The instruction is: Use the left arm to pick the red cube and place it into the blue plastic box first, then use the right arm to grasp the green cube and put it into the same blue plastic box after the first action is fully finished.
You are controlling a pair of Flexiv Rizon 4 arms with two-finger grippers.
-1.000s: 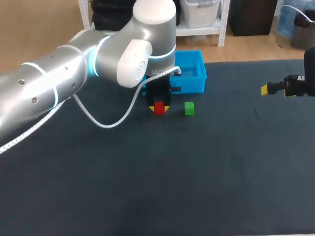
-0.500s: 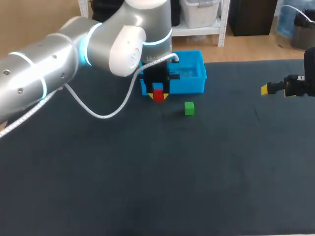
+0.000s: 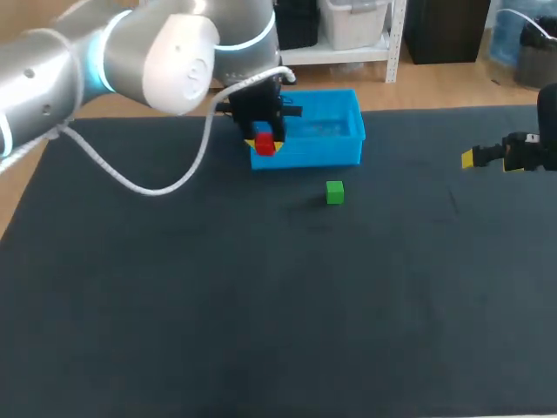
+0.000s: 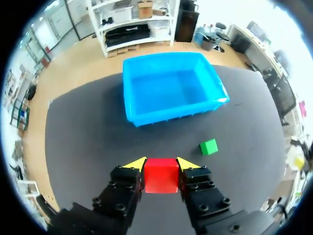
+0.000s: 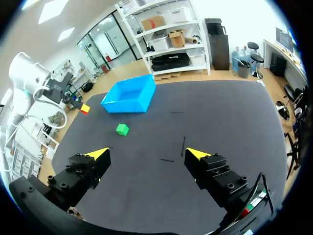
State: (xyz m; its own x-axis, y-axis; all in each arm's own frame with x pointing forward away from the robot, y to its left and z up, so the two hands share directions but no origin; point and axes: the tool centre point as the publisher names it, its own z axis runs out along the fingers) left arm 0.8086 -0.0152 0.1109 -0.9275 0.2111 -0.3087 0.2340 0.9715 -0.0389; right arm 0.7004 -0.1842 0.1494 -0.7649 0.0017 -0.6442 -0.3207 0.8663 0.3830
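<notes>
One red cube (image 4: 161, 176) in left pincer (image 4: 161, 163), near blue box (image 4: 171, 110).

The left arm (image 3: 104, 52) is reaching in from the left across the far side of the table (image 3: 261, 305), wrist pointing downward. The left gripper (image 4: 160, 164) is clamping the red cube (image 4: 161, 175) between both fingers. The right arm (image 3: 546, 122) is hanging at the right edge, and the right gripper (image 5: 147, 153) is holding its fingers spread wide.

A dark matte table (image 3: 278, 331) fills most of the head view. Beyond it lie a light wooden floor (image 3: 444, 83) and white shelving (image 3: 348, 54). Ceiling panels (image 5: 65, 34), seemingly rectangular, light the room.
</notes>
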